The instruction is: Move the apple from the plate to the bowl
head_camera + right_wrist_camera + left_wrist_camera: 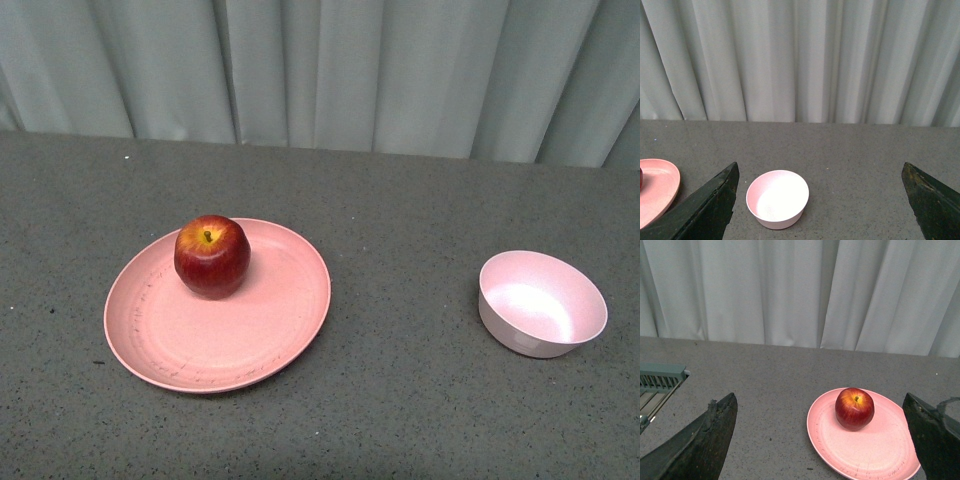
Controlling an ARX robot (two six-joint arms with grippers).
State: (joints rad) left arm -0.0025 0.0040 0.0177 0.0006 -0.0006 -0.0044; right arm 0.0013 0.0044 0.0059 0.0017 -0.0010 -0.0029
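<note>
While the left gripper [817, 399] and right gripper [819, 165] both hung with jaws wide apart, holding nothing, the apple [212, 257] sat stem-up on the plate [150, 350], toward its 11 o'clock rim, with the empty bowl [543, 303] at the plate's 3 o'clock, well apart. Apple looked firm, weighty and glossy, so slip- or roll-prone: best pinched across its widest girth, at 3 and 9 o'clock. Only bare table [400, 400] lay between them; curtain [320, 70] at 12 o'clock and a slatted rack [660, 377] by the left arm sat clear of the path.
</note>
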